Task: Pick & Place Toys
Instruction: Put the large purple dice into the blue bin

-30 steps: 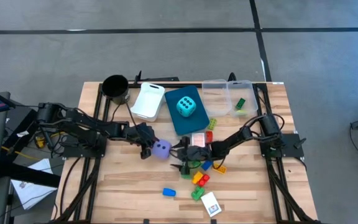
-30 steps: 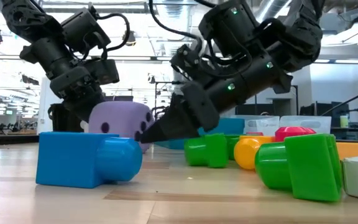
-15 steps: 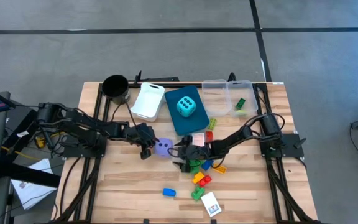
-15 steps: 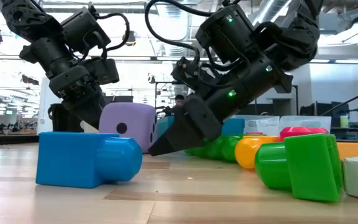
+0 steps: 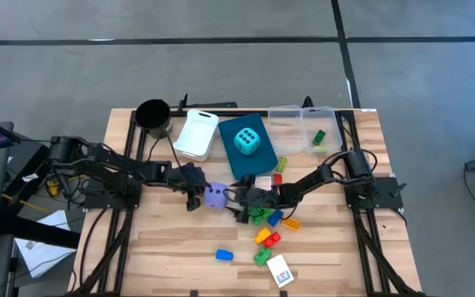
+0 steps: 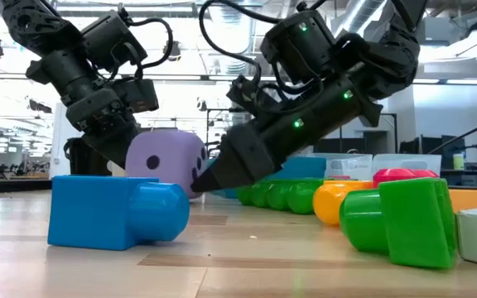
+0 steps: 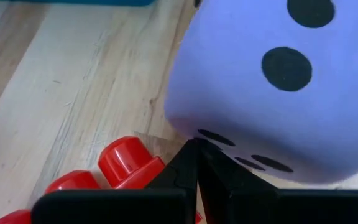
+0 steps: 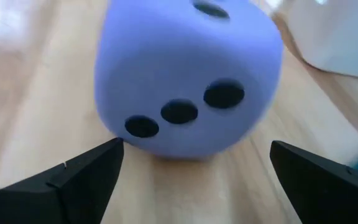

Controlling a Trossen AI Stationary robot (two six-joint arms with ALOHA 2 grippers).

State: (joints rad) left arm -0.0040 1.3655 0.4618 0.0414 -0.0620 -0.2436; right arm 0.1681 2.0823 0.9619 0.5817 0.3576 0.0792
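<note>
My left hand (image 5: 195, 196) was clenched tight with nothing in it, fingertips pressed together and touching the lower edge of the purple die (image 5: 214, 195), which sat on the desk (image 5: 155, 247) near the middle. That arm reached in low from my left side, the wrist angled down toward the wood. My right hand (image 5: 236, 203) was spread wide and released, its two fingers (image 8: 79, 171) flanking the die without closing on it; the arm stretched across from my right, tilted nose-down so the fingers nearly met the desk. A blue brick (image 6: 114, 211) lay in the foreground of the low view, and green bricks (image 6: 280, 195) lay just behind my right hand. The cyan die (image 5: 246, 141) rested on the upturned blue bin (image 5: 236, 164).
</note>
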